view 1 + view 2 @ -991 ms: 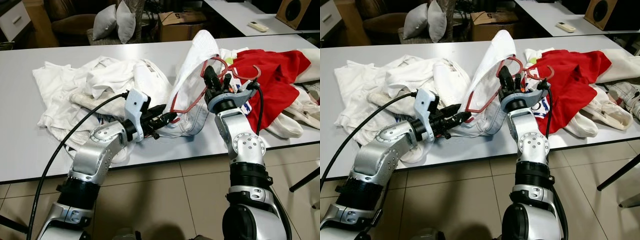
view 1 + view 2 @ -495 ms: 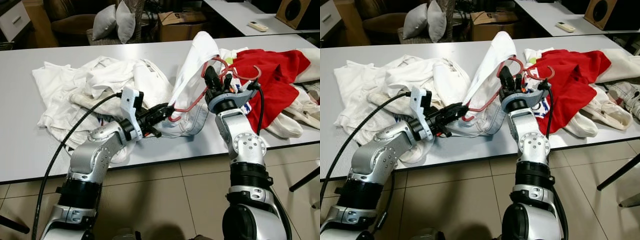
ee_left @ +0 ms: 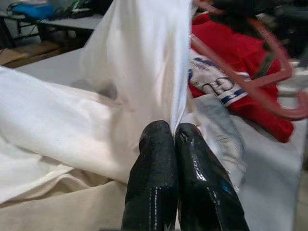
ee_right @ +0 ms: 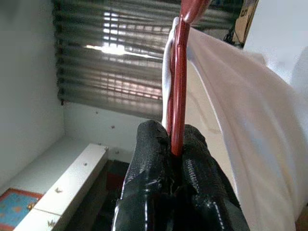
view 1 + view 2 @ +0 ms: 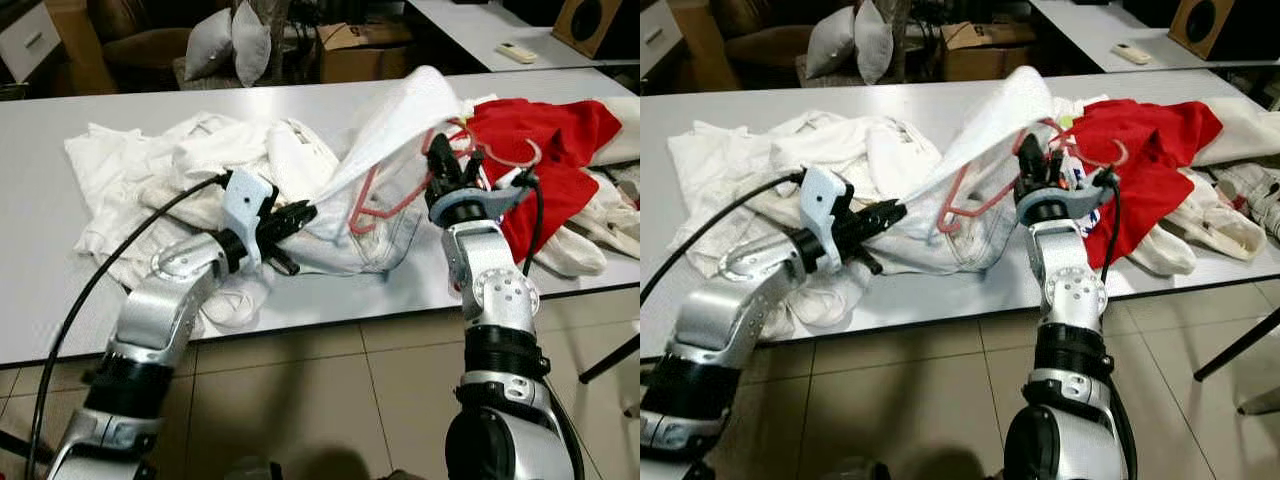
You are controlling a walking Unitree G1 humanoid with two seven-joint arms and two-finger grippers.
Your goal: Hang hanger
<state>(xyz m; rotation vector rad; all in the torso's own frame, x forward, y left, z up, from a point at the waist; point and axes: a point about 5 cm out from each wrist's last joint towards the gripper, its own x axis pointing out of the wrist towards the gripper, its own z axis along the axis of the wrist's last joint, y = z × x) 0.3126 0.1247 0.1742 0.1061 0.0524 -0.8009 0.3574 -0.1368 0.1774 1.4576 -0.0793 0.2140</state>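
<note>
Garment drawn taut across the hanger

Nearest, at 9 o'clock, the left gripper (image 5: pixel 300 213) is clenched on the white garment (image 5: pixel 385 130) and has pulled back since a second ago, stretching the cloth tight. At 2 o'clock the right gripper (image 5: pixel 443 178) clamps the red hanger (image 5: pixel 385 195), still held over the table (image 5: pixel 40 230). Farther, at 1 o'clock, lies a red shirt (image 5: pixel 545 140). The hanger seems to be seating inside the garment.

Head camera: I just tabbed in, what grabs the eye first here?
The white garment stretched taut above the table, between the left gripper pinching its edge and the right gripper clamped on the red hanger inside it. Beside them lies a red shirt on the table's right.
</note>
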